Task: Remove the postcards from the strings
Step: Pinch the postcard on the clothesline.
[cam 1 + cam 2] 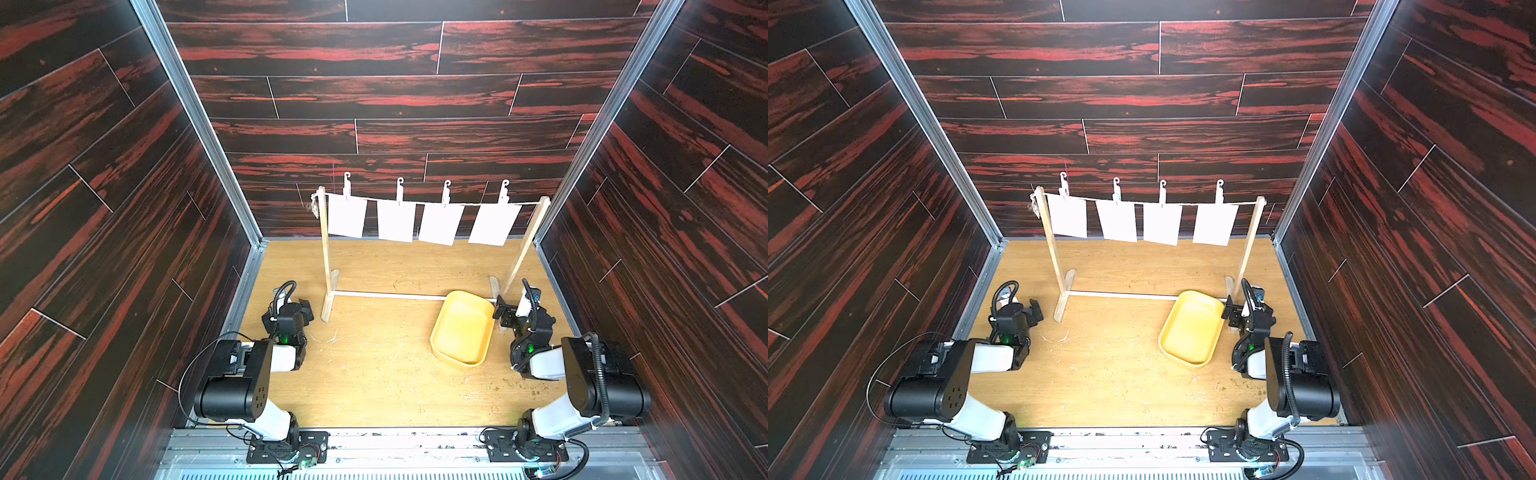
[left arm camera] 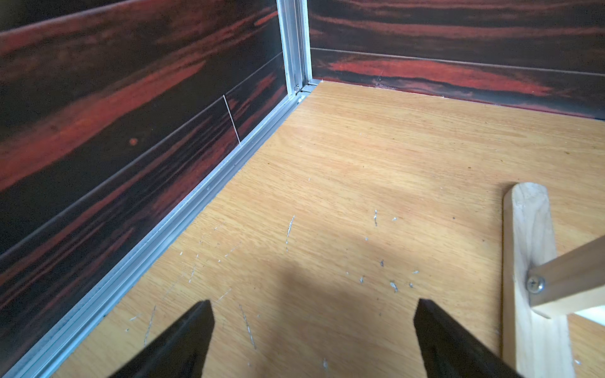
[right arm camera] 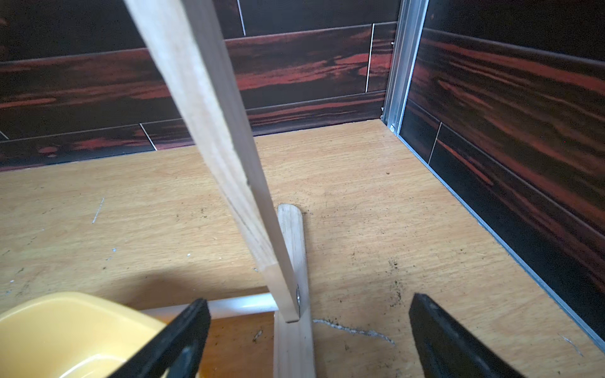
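Several white postcards (image 1: pixel 347 216) (image 1: pixel 1067 216) hang in a row from the strings (image 1: pixel 432 203) (image 1: pixel 1167 203), a thin cord between the tops of two wooden posts; a pale clothespin (image 1: pixel 347 185) holds each card. Low near the stand's left foot, my left gripper (image 1: pixel 305 309) (image 2: pixel 312 302) is open over bare tabletop. My right gripper (image 1: pixel 500 311) (image 3: pixel 309 299) is also open and low, at the base of the right post (image 3: pixel 209 114). Both sit far below the cards. Neither wrist view shows the postcards or the strings.
A yellow tray (image 1: pixel 463 328) (image 3: pixel 65 320) lies empty on the table beside my right gripper, touching the stand's white bottom rod (image 1: pixel 390 296). The stand's left foot (image 2: pixel 527 245) lies close to my left gripper. Dark panelled walls close in three sides.
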Robot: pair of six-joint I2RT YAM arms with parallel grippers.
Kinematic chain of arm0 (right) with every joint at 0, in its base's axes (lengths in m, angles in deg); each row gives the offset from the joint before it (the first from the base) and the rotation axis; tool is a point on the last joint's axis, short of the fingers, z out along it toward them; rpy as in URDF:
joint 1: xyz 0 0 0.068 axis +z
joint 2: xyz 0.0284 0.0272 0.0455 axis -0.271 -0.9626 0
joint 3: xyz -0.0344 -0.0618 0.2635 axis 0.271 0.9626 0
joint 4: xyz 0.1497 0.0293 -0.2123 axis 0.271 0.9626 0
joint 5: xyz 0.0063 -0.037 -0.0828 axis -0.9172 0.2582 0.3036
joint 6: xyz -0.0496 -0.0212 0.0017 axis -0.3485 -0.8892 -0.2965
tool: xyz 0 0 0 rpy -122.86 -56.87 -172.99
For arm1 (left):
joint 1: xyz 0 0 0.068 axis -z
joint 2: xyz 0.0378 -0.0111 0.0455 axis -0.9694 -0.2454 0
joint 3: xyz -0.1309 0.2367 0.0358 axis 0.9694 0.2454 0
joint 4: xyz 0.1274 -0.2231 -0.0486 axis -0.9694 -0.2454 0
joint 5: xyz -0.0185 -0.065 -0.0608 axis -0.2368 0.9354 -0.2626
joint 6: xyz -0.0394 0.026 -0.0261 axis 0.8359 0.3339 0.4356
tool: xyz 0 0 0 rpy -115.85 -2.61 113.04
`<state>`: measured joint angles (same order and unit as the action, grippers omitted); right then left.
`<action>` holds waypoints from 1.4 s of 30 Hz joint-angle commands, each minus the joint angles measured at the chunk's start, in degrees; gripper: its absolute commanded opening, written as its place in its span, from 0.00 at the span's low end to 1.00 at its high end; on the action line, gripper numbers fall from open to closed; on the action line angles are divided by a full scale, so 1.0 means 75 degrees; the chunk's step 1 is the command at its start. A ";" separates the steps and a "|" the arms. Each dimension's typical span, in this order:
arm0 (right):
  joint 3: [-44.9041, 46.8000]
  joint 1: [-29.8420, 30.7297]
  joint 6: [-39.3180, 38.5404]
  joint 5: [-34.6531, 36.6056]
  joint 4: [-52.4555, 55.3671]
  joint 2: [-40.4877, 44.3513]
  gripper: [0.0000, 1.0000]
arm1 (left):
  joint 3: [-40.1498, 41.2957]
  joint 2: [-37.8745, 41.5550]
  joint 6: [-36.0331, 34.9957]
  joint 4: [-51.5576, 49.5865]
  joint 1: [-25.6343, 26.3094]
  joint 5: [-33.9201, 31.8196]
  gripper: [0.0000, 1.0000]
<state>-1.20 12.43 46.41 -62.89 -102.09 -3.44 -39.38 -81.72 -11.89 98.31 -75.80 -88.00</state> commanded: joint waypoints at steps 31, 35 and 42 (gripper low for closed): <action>-0.2559 0.0246 0.3802 0.0658 0.8342 0.4438 0.99 | -0.1925 0.3614 0.3778 -0.6133 -0.0067 0.0862 1.00; -0.3281 -0.0233 0.4333 -0.1042 0.9234 0.4196 0.96 | -0.1516 0.4176 0.4101 -0.5436 -0.0041 0.2787 0.97; -0.3789 -0.0230 0.3801 -0.2040 0.9996 0.5373 0.93 | -0.2092 0.4565 0.3981 -0.6197 0.1768 0.3301 0.87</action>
<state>-26.18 10.77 74.37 -73.56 -33.20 33.35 -52.34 -49.20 17.42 54.46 -67.67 -66.52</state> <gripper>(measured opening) 0.932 0.867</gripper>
